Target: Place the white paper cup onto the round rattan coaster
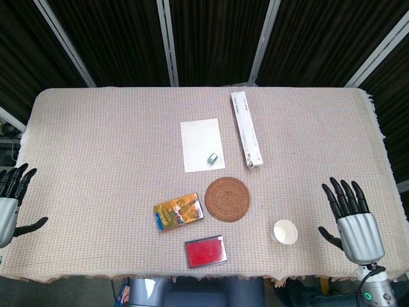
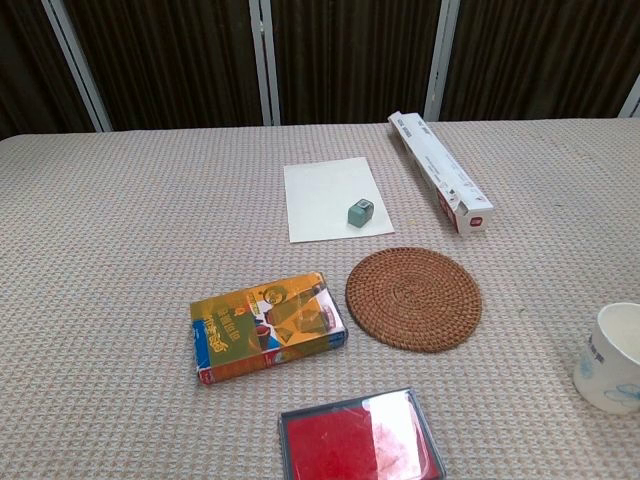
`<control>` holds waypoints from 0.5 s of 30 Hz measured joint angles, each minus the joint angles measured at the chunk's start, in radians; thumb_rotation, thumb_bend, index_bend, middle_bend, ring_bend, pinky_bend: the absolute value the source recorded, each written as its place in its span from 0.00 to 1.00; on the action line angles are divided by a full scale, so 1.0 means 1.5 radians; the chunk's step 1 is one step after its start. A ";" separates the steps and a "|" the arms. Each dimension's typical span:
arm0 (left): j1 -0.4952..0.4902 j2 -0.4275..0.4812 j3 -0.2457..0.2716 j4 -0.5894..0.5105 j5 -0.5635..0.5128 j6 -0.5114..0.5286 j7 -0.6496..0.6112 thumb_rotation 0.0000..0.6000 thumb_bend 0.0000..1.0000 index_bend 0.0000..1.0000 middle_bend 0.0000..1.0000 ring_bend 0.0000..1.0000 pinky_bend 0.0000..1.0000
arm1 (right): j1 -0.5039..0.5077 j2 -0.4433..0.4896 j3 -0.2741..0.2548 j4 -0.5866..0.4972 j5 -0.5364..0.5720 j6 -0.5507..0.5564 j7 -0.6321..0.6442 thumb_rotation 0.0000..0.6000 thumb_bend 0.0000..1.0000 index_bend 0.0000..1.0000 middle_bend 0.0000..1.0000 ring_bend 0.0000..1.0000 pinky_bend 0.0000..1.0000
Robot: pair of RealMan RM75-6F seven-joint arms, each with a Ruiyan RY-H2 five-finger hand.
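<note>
The white paper cup (image 1: pixel 284 231) stands upright near the table's front edge, to the right of the round rattan coaster (image 1: pixel 227 199); in the chest view the cup (image 2: pixel 612 357) sits at the right border and the coaster (image 2: pixel 413 298) lies in the middle. My right hand (image 1: pixel 354 220) hovers open to the right of the cup, fingers spread, apart from it. At the far left edge my left hand (image 1: pixel 11 201) is open too, holding nothing. Neither hand shows in the chest view.
A yellow packet (image 1: pixel 179 212) lies left of the coaster and a red tin (image 1: pixel 204 252) in front of it. Behind are a white sheet (image 1: pixel 202 145) with a small green block (image 1: pixel 213 158) and a long white box (image 1: pixel 246 128).
</note>
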 measured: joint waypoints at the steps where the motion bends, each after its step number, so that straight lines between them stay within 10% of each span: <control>1: 0.001 0.000 0.000 0.000 0.001 0.001 0.000 1.00 0.00 0.00 0.00 0.00 0.00 | 0.000 0.002 -0.001 -0.003 0.001 -0.002 0.001 1.00 0.00 0.00 0.00 0.00 0.00; 15: 0.000 -0.005 0.001 -0.001 0.012 0.008 0.005 1.00 0.00 0.00 0.00 0.00 0.00 | 0.023 0.024 -0.031 -0.045 0.025 -0.118 0.004 1.00 0.00 0.00 0.02 0.00 0.00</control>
